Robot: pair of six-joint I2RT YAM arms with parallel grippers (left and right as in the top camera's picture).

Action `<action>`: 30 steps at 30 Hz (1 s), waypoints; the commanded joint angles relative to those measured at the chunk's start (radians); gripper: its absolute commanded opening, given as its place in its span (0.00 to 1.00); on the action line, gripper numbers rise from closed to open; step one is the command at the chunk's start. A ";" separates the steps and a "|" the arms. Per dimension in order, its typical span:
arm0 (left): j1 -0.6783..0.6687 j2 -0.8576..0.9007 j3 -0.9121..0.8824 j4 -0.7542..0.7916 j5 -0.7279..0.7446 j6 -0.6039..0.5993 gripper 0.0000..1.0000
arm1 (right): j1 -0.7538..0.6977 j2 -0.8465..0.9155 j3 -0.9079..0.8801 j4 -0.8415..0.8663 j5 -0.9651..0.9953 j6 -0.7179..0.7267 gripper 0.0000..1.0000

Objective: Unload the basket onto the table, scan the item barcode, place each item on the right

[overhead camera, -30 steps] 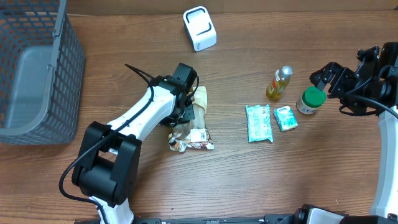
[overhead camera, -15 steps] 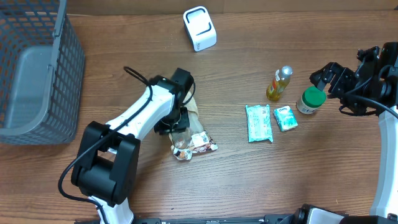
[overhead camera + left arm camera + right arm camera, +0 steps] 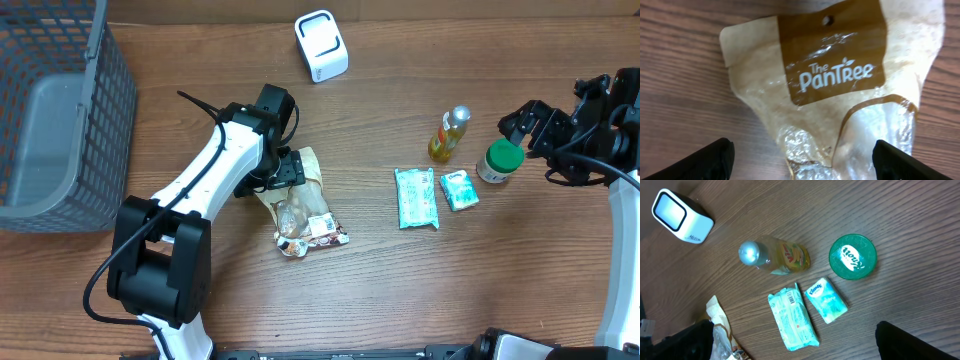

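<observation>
Hovering my open left tool (image 3: pixel 805 158) over the snack bag (image 3: pixel 840 75).
Right tool (image 3: pixel 525 125) also open; crinkly bag may slip before reaching scanner (image 3: pixel 321 45) at twelve o'clock.

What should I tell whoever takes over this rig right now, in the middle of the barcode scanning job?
Left hand: open, over the top end of the snack bag, not gripping it. The bag lies flat.
Right hand: open and empty, near the green-lidded jar.
The white box, likely the scanner, sits at the back, apart from all the items.
Done: nothing is at the scanner; whether any item was scanned can't be told.
Left: grip an item and show its barcode to the scanner.
</observation>
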 commanded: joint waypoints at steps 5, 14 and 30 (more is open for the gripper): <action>0.000 0.002 -0.062 0.084 -0.014 -0.018 0.94 | -0.002 -0.015 0.011 0.003 0.003 0.002 1.00; 0.008 0.002 -0.131 0.142 -0.013 -0.054 0.95 | -0.002 -0.015 0.011 0.003 0.003 0.002 1.00; 0.008 0.002 -0.267 0.317 0.077 -0.086 0.22 | -0.002 -0.015 0.011 0.003 0.003 0.002 1.00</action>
